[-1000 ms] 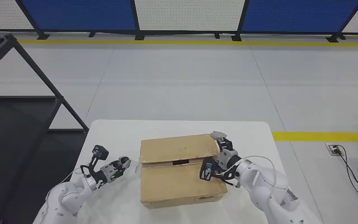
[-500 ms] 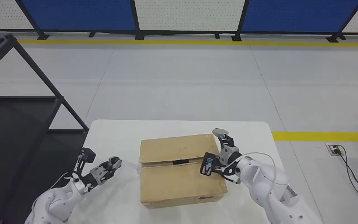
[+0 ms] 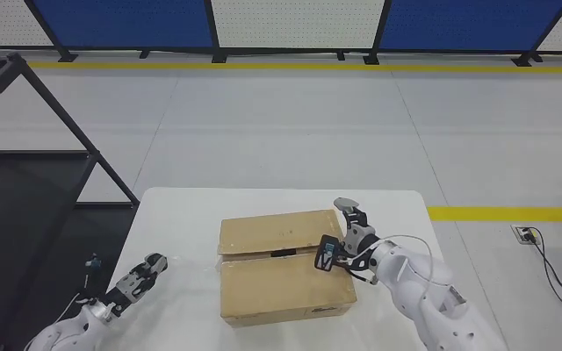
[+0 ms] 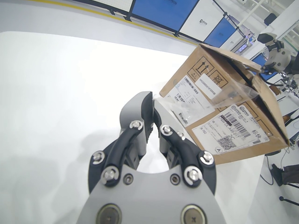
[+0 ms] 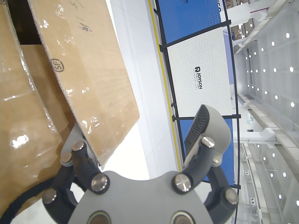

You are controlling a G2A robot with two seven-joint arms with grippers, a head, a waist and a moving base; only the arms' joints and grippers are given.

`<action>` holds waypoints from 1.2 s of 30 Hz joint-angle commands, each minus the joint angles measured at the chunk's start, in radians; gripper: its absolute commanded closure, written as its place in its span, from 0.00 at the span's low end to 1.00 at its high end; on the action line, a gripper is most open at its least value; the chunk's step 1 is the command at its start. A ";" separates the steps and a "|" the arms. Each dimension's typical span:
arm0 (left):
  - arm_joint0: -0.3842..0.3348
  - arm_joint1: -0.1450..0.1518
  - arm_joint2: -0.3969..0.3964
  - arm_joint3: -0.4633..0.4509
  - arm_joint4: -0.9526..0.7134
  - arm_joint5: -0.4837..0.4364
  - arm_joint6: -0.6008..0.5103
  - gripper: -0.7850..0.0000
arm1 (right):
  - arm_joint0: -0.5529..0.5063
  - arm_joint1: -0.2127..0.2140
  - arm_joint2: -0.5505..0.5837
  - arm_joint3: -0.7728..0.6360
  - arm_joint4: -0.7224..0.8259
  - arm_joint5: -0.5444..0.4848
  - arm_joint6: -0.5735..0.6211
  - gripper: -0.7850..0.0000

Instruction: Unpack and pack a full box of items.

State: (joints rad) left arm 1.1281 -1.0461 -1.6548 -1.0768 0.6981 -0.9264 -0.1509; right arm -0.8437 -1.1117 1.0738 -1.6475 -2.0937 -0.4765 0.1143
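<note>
Box (image 3: 285, 276) on the table (image 3: 176, 211), seemingly at the unsealing step: your left gripper (image 4: 153, 108) pinches clear tape (image 4: 210, 99) trailing from its seam, your right gripper (image 3: 338, 232) gapes about the far flap (image 3: 279, 232); next, pull the tape free.

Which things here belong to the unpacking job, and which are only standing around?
Job: cardboard box; clear tape strip, pinched in the left tool; far flap, at the open right tool.
Standing around: black rack; blue partition panels; yellow floor line; floor socket.

white table (image 3: 176, 215), cardboard box (image 3: 281, 294) on it
</note>
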 commanded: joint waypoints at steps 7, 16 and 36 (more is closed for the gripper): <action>0.026 0.005 -0.019 0.061 -0.035 0.003 0.043 1.00 | 0.011 -0.004 -0.004 0.001 -0.014 -0.012 -0.008 0.00; 0.037 0.009 -0.032 0.116 -0.096 -0.027 0.075 1.00 | 0.028 -0.012 -0.018 0.005 -0.027 -0.030 -0.013 0.00; 0.055 0.018 -0.032 0.173 -0.195 -0.073 0.062 0.85 | 0.051 -0.026 -0.032 0.020 -0.042 -0.048 -0.018 0.00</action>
State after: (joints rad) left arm 1.1822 -1.0288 -1.6878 -0.9040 0.5041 -1.0011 -0.0873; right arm -0.7944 -1.1369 1.0429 -1.6283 -2.1352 -0.5237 0.0974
